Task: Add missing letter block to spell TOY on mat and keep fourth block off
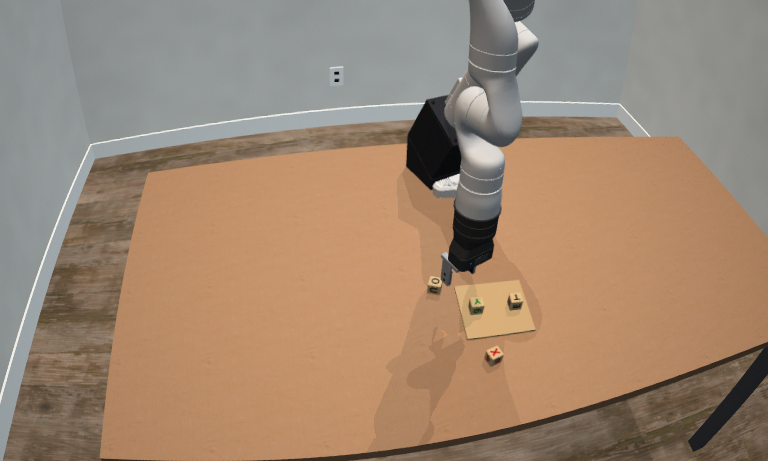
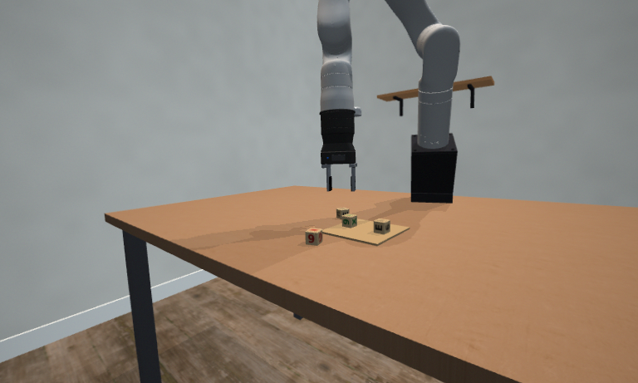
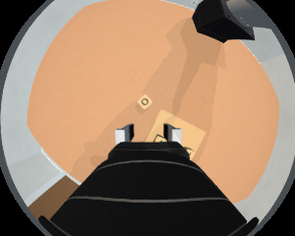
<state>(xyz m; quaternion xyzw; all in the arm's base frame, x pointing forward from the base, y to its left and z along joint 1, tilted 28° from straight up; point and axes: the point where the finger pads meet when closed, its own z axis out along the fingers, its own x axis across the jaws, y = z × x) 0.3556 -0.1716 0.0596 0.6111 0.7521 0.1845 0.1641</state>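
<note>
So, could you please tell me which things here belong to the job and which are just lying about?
Job: mat; T block; Y block; O block; X block; open, empty end effector.
Lying about: wall shelf; wall socket.
</note>
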